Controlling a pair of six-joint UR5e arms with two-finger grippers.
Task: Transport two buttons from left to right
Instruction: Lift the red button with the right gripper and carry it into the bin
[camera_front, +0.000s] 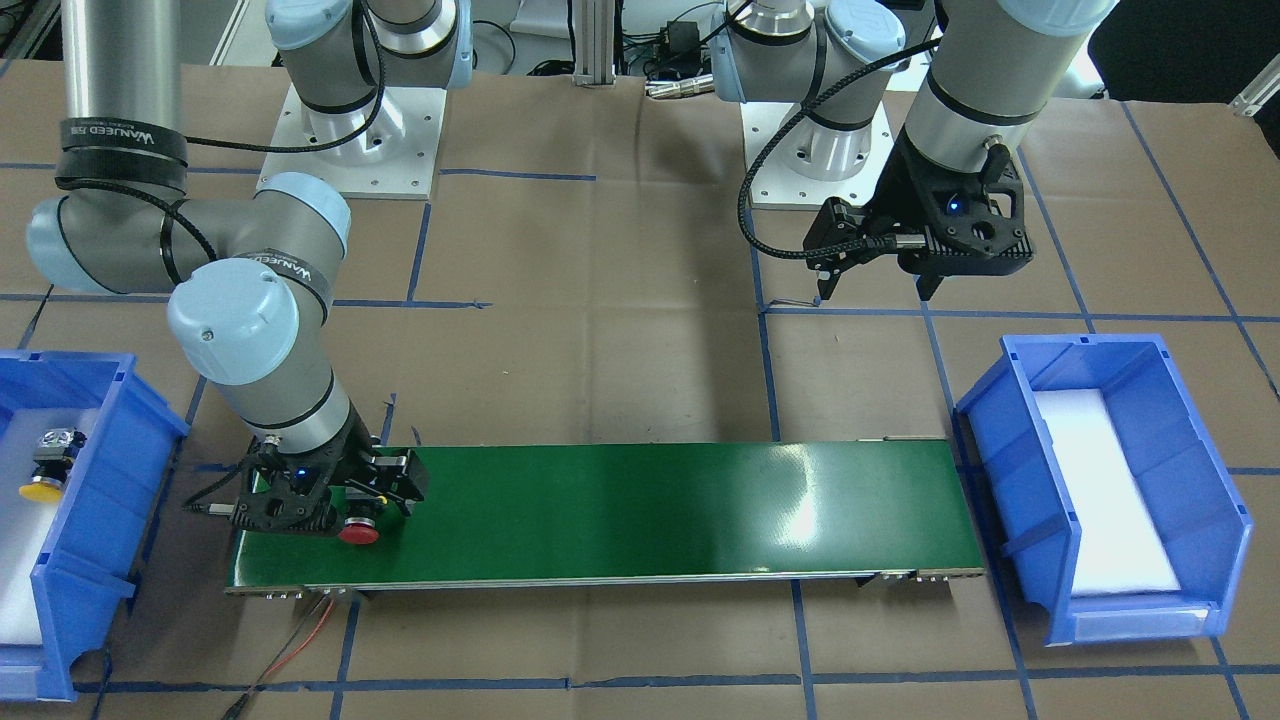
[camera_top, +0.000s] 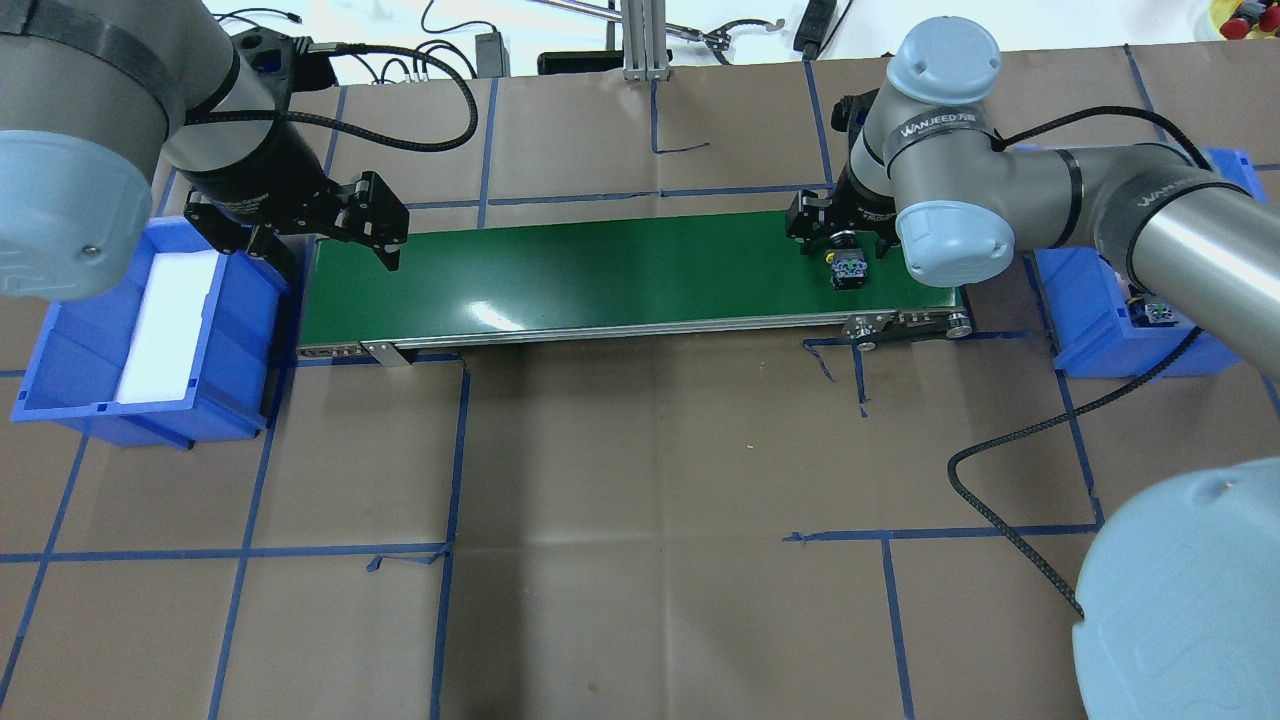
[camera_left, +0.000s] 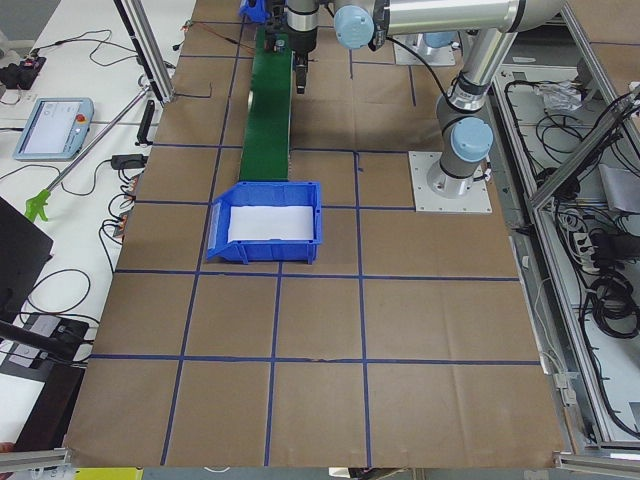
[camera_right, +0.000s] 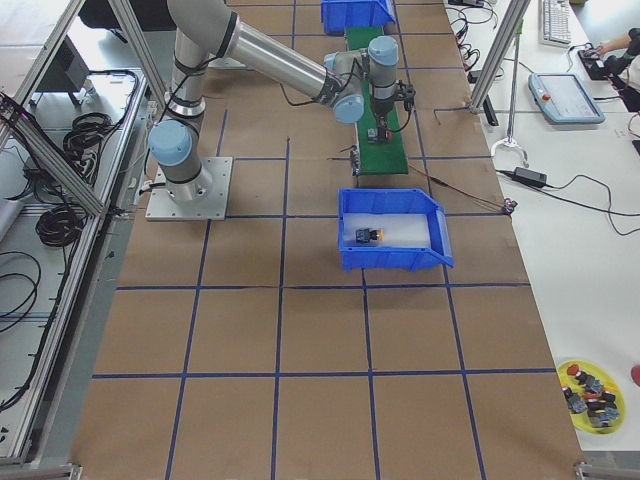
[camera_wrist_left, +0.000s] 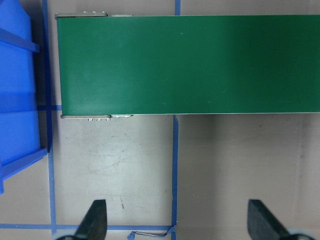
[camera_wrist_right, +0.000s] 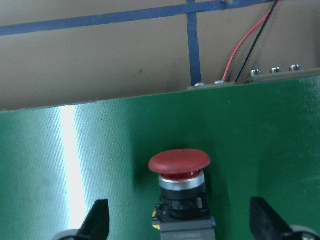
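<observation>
WANJEED on black straps (camera_front: 122, 137) round R arm (camera_top: 1100, 195), legible in front & overhead views

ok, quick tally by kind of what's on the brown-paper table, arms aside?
Buttons: 2 (red button on the belt, yellow button in a bin)
Bins: 2 (both blue; the second bin has no button in it)
Belt: 1 (green)
Total: 5
</observation>
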